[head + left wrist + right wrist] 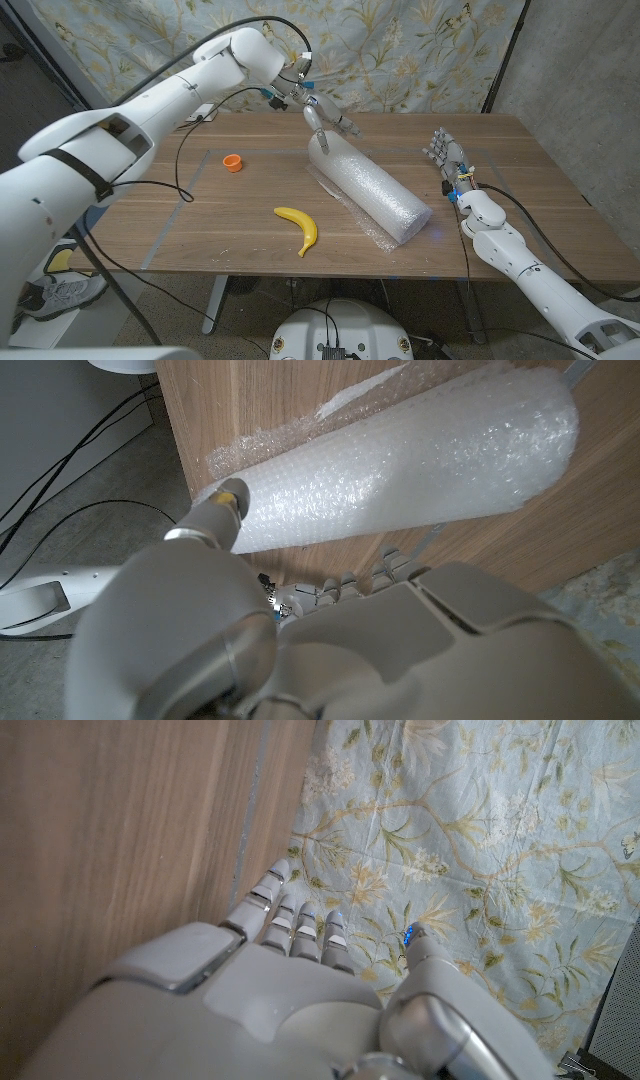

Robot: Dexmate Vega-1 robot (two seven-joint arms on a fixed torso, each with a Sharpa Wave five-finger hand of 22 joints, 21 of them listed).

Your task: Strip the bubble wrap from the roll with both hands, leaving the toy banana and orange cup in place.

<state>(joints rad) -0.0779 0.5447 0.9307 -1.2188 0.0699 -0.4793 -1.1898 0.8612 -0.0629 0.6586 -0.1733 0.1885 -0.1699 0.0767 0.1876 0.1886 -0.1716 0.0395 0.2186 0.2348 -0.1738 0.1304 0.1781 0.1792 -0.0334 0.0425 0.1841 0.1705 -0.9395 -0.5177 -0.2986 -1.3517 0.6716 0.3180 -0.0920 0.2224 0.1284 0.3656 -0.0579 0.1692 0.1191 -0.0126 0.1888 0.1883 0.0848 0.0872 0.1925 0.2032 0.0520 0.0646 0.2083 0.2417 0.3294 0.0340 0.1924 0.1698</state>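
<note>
**On the worktop: one hand at the roll, one hand waiting**

Across the middle of the wooden worktop [520, 150] the roll [368, 188] of bubble wrap [400, 470] is lying at a slant. A loose flap of wrap is spreading out on the wood beside it. At the roll's far end the left hand [322, 118] is reaching down, and its open fingers [215, 520] are just above the wrap. The hand is not gripping it. Near the right edge the right hand [447, 155] is holding nothing, its fingers [300, 925] pointing straight out. The toy banana [300, 227] is lying near the front, and the orange cup [233, 162] is sitting well apart to the left.
</note>
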